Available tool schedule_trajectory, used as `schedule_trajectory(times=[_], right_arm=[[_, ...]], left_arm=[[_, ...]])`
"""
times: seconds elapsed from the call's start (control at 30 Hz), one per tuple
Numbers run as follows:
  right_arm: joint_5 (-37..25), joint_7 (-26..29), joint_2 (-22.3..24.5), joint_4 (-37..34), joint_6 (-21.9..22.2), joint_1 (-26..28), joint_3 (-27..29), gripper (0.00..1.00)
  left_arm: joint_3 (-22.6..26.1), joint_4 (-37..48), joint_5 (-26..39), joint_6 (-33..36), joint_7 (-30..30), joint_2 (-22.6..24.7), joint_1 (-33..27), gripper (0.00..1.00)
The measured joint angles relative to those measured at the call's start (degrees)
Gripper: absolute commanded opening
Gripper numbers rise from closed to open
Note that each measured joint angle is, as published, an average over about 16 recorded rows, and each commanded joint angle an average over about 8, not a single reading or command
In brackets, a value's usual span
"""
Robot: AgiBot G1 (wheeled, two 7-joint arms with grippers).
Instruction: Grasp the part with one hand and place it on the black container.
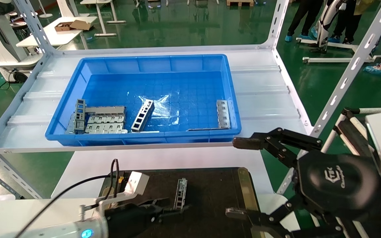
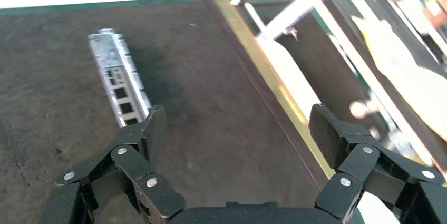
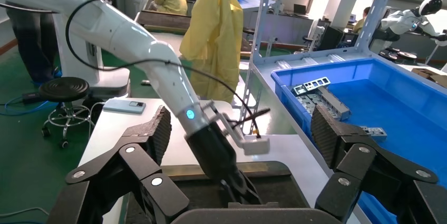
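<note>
The part [image 1: 181,193], a slim grey channel strip with small cutouts, lies flat on the black container [image 1: 210,195], which has a brass strip [image 1: 244,188] on its side. My left gripper [image 1: 169,211] hovers low over the container, open and empty. In the left wrist view the part [image 2: 118,81] lies just past one fingertip [image 2: 154,126], outside the open left gripper [image 2: 240,134]. My right gripper [image 1: 240,178] is wide open and empty beside the container's right edge; the right wrist view shows it [image 3: 240,132] facing the left arm [image 3: 205,139].
A deep blue bin [image 1: 144,99] on the white shelf [image 1: 263,99] holds wider ladder-like strips [image 1: 142,115], flat slotted plates [image 1: 106,120] and another strip [image 1: 223,114]. White slotted shelf posts [image 1: 346,72] stand at the right. People stand on the green floor behind.
</note>
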Motion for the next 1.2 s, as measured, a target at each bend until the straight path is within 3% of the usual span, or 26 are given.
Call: schedule_trajectory(times=[0.13,0.2,0.57,1.2], right_arm=[[0.0,0.0,0.0,0.0,0.0,0.0,0.0,0.88],[0.0,0.0,0.0,0.0,0.0,0.0,0.0,1.00],[0.0,0.0,0.0,0.0,0.0,0.0,0.0,1.00],[0.0,0.0,0.0,0.0,0.0,0.0,0.0,1.00]], left_arm=[[-2.7,-0.7,-2.6,7.3,5.1,-2.9,-0.5,1.00],[-4.1,-0.6,-4.0,10.9,7.7,-4.1,-0.8,1.00],[-9.6,1.3,-10.2,26.6,18.7,-8.7,-3.0,1.00],[-12.9,-0.1,-12.6,38.8,24.3,-14.5,-7.7,1.00]])
